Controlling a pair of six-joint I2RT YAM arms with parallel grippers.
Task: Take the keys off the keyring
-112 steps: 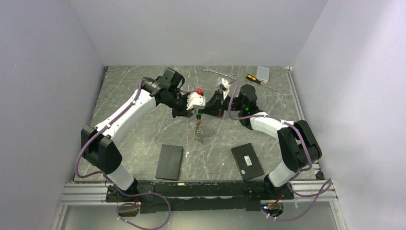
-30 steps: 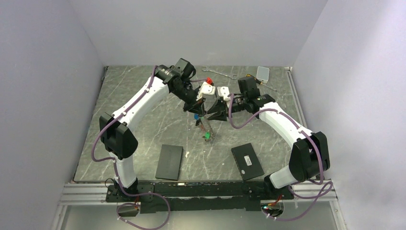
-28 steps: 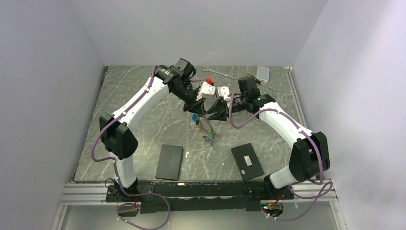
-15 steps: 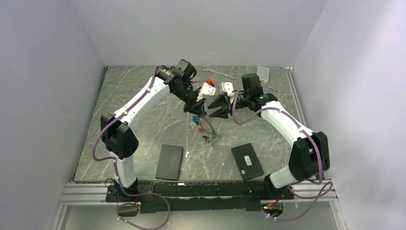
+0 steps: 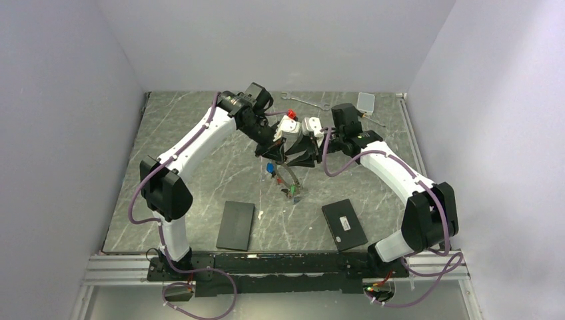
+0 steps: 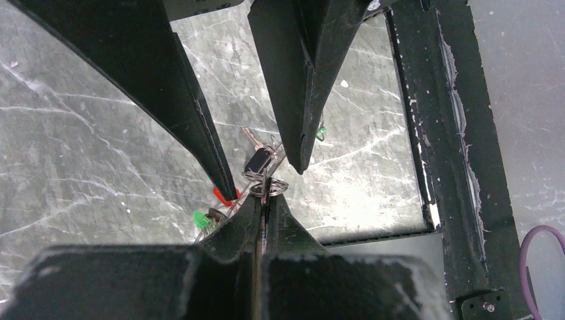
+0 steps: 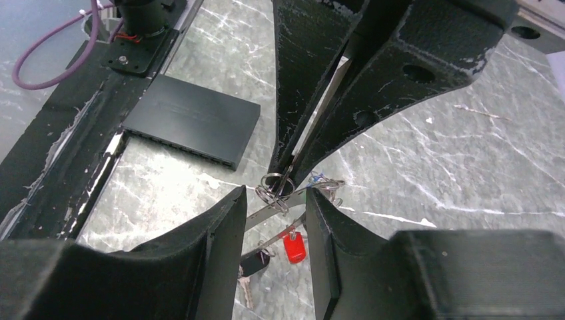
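The right gripper (image 7: pixel 274 197) has slid a little leftward since half a second ago, closing in on the left gripper (image 6: pixel 264 198). Nearest the arm bases, two flat black boxes (image 5: pixel 236 225) (image 5: pixel 344 224) lie well apart on the desk (image 5: pixel 186 167). Beyond and between them the keyring (image 5: pixel 287 178) hangs down from the left gripper, clear of the desk, with the keys (image 5: pixel 287 192) dangling along it: a green tag lowest and a blue one up on the left. In the right wrist view a red-tagged key (image 7: pixel 293 247) and a black-tagged key (image 7: pixel 254 263) hang just below that gripper. The left gripper is pinched tight on the top of the keyring. The right gripper faces it with its fingers spread, one on each side of the keyring and the small split rings (image 7: pixel 274 186), gripping nothing. At the far edge lies a silver wrench (image 5: pixel 303 101).
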